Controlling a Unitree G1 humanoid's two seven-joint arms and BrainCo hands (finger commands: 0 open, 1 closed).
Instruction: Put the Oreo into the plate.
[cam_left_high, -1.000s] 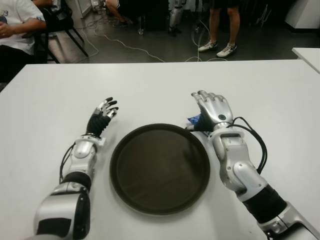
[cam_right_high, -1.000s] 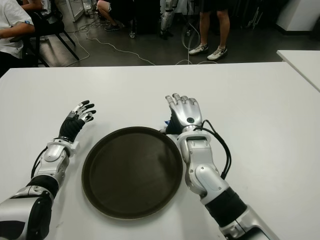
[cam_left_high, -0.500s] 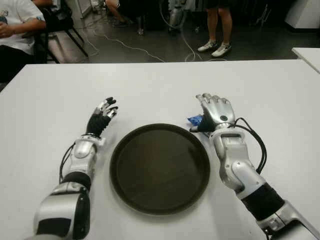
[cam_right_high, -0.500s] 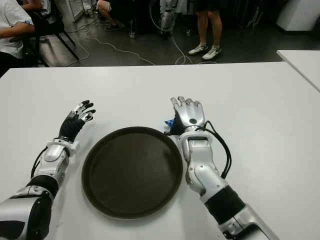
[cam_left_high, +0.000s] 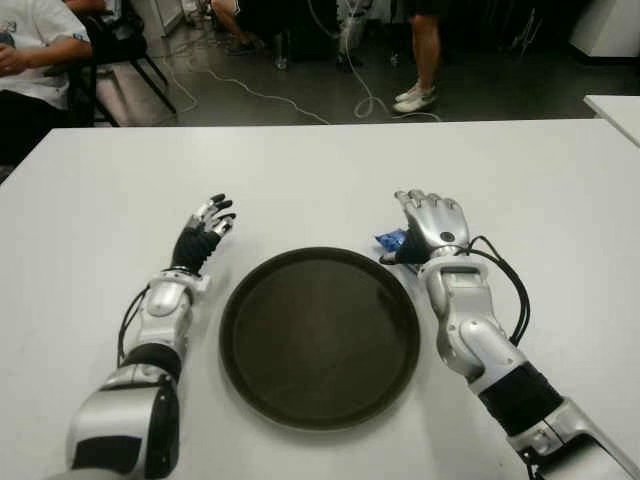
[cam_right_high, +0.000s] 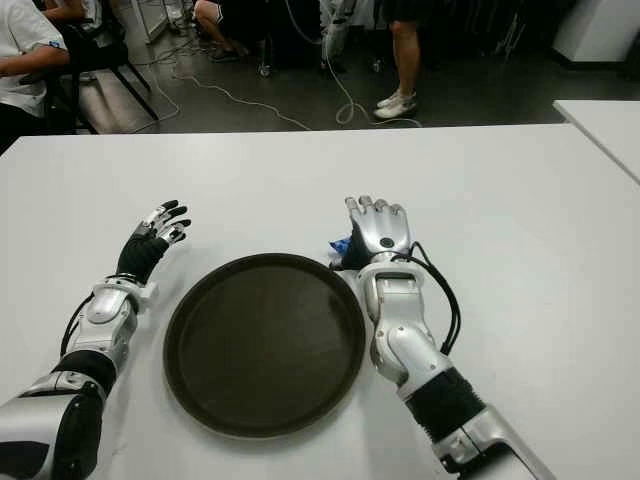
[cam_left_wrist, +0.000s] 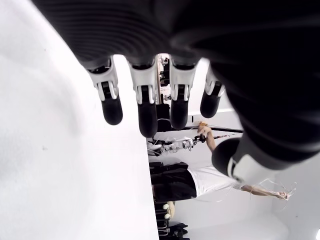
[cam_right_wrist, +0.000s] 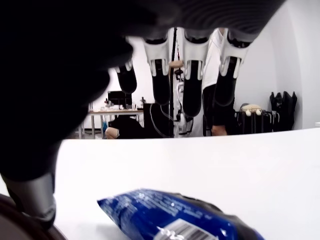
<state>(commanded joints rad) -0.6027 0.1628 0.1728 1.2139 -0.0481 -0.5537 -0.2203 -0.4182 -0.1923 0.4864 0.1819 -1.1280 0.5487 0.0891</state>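
One Oreo (cam_right_wrist: 170, 217) pack (lengthwise along plate (cam_left_high: 320, 335) rim) under open-fingered right robot hand (cam_left_high: 432, 225).

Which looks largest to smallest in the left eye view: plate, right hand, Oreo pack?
1. Plate
2. Right hand, open, above the pack
3. Oreo pack, mostly hidden under that hand, so its true size is unsure

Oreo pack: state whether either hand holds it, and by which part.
Nothing is held. The Oreo pack lies on the table beneath the open right hand; left hand is open too.
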